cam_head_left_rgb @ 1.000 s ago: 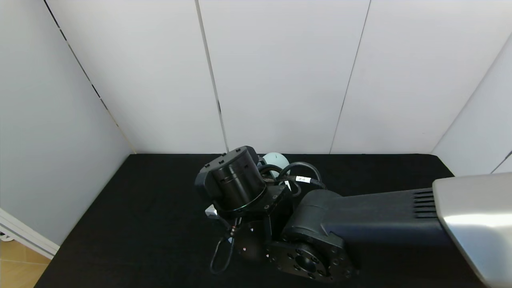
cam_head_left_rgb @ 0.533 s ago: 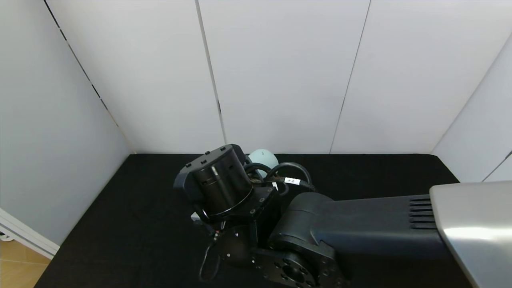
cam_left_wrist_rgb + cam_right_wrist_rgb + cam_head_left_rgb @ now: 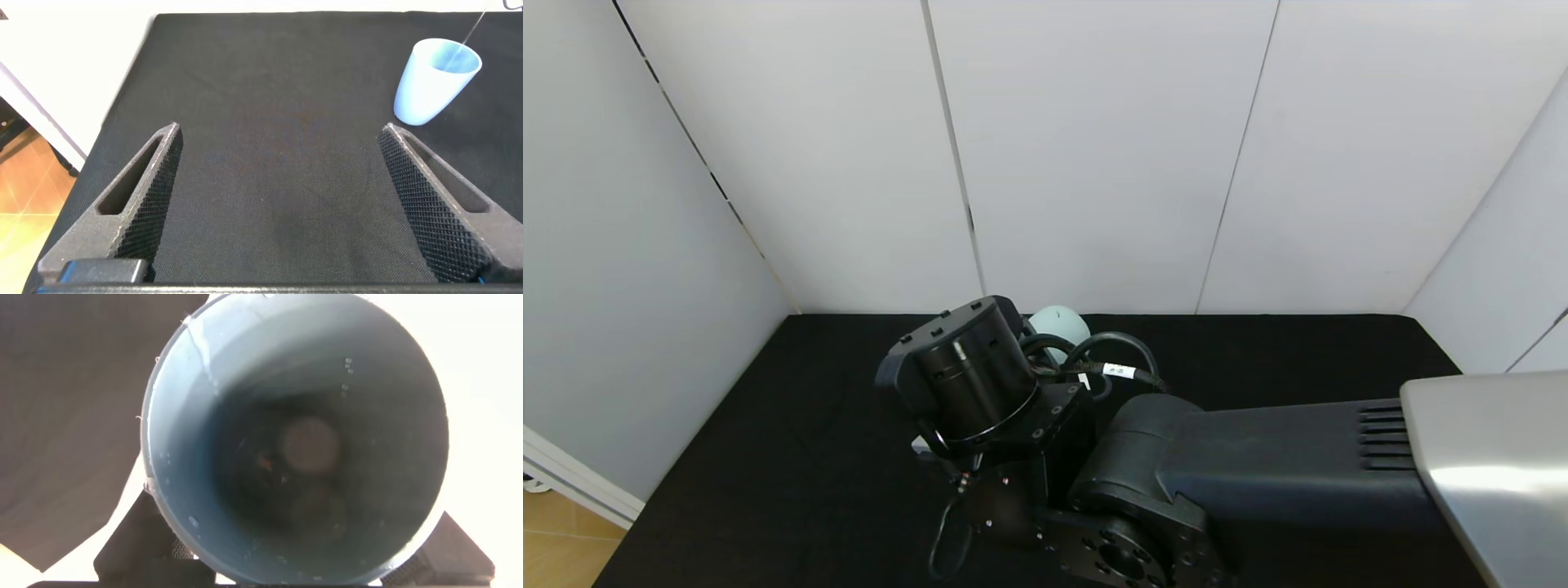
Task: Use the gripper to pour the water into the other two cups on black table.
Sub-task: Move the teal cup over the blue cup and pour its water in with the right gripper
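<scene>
My right gripper (image 3: 294, 547) is shut on the mint-green cup (image 3: 245, 392). The cup's dark teal inside fills the right wrist view, with water droplets (image 3: 349, 364) on its wall. In the head view the right wrist (image 3: 970, 380) hides the fingers, and the cup's pale base (image 3: 1059, 322) shows behind it, tilted. The light blue cup (image 3: 433, 82) stands upright on the black table (image 3: 278, 73), and a thin thread of water (image 3: 472, 28) falls into it. My left gripper (image 3: 279, 131) is open and empty, well above the table, with this cup off beyond one finger. The cream-beige cup is out of view.
White panel walls close the table at the back and sides (image 3: 1094, 163). The table's left edge (image 3: 621, 523) drops to a tiled floor. The right arm's black and silver link (image 3: 1298, 457) crosses the near right of the table.
The right arm shifted left with the mint-green cup during the first half second, then held almost still.
</scene>
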Robot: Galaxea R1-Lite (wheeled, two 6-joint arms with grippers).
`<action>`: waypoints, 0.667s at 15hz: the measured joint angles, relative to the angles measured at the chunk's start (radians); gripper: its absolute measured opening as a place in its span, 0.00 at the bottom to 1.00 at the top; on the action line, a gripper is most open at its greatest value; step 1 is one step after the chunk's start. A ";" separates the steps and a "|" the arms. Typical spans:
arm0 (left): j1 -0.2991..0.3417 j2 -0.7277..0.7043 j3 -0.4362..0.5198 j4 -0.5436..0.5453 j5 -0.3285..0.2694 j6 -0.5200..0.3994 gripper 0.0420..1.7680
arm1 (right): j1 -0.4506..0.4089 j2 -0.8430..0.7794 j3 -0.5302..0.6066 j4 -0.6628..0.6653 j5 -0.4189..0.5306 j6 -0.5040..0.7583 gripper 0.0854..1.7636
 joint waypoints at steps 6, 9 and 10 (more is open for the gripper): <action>0.000 0.000 0.000 0.000 0.000 -0.001 0.97 | -0.008 -0.019 0.014 0.038 0.000 0.391 0.65; 0.000 0.000 0.000 0.000 0.000 -0.001 0.97 | -0.010 -0.075 0.029 0.291 0.049 0.843 0.65; 0.000 0.000 0.000 0.000 0.000 -0.001 0.97 | -0.011 -0.107 0.036 0.431 0.082 1.031 0.65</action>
